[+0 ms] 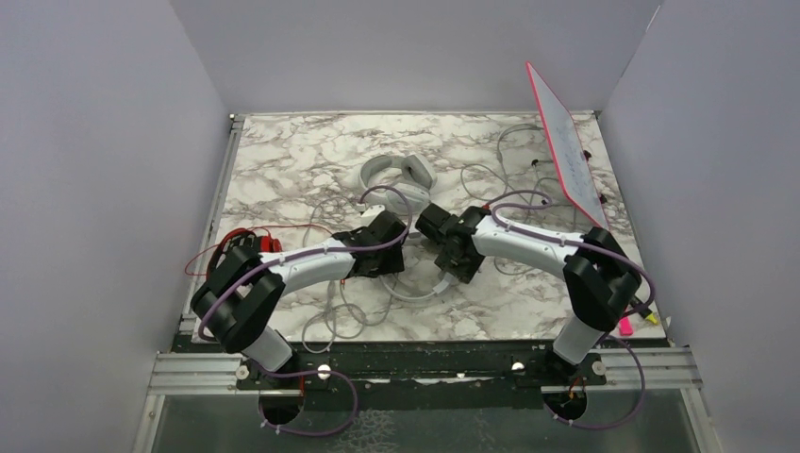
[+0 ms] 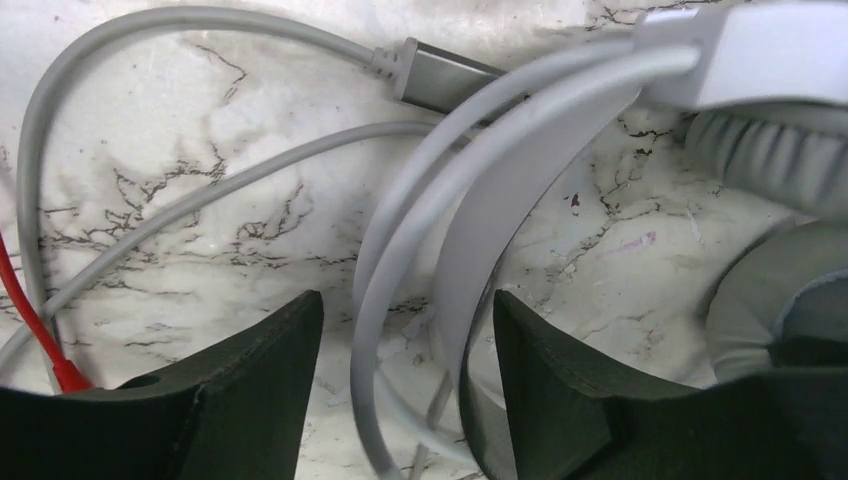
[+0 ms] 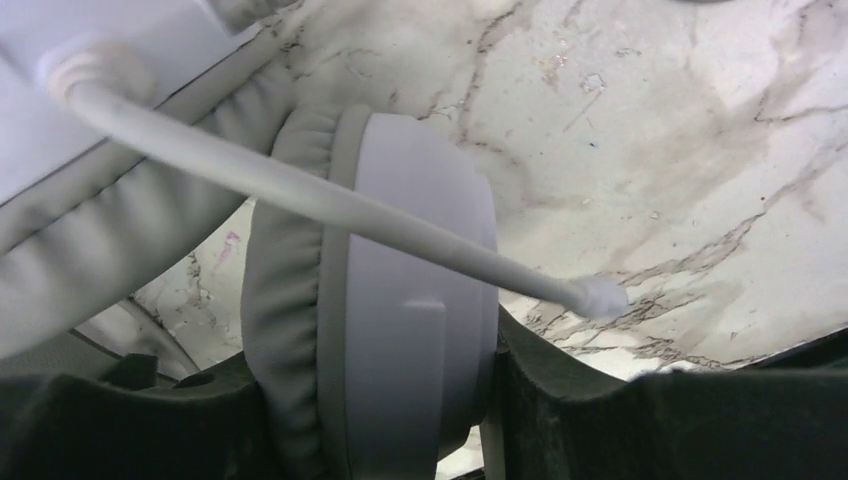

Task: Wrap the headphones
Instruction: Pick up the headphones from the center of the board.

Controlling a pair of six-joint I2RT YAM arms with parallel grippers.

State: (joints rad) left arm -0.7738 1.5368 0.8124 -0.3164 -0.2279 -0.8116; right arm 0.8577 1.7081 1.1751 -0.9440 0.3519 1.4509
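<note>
From above I saw the light grey headset [image 1: 422, 291] on the bench [image 1: 283, 160], half hidden under the left end effector [image 1: 385, 243] and the right end effector [image 1: 443, 241]. Only the left wrist showed me the left one's jaws apart, straddling the headband [image 2: 500, 200]. Only the right wrist showed the right one clamped on an ear cup [image 3: 410, 250].

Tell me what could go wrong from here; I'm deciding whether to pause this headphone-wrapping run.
The left gripper straddles the headband and the grey cable together, so closing may pinch both. The red cable lies beside one finger and might snag. The right gripper holds the headset only by one ear cup, which could twist or slip.
</note>
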